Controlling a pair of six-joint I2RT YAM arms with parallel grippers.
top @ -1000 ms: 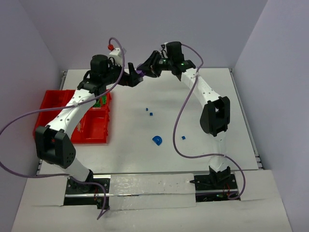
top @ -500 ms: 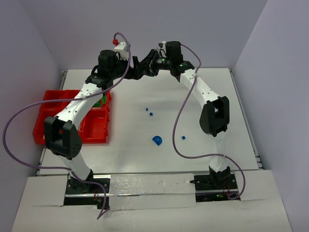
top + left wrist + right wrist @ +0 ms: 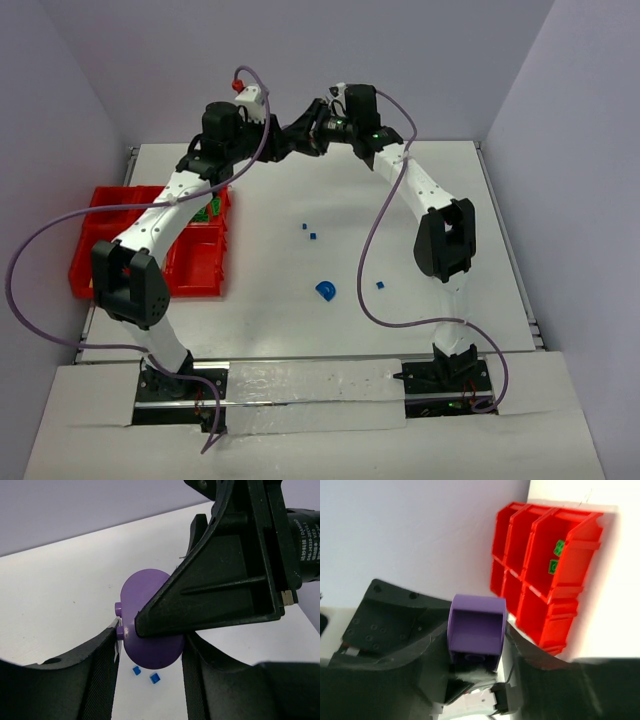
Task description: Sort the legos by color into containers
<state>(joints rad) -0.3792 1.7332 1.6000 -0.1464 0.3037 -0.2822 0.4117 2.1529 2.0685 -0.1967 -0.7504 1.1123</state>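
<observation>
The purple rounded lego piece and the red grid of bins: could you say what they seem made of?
Purple rounded lego piece: likely plastic, satin, uniform colour, moulded studs. Red grid of bins: probably plastic, finish unclear; thin walls, uniform red.

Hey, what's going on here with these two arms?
The two arms meet high at the back around a purple lego. The right arm's fingers are opening to let it go, and the left arm's fingers now grip it. Blue legos lie on the table, and green ones are in the red containers.
</observation>
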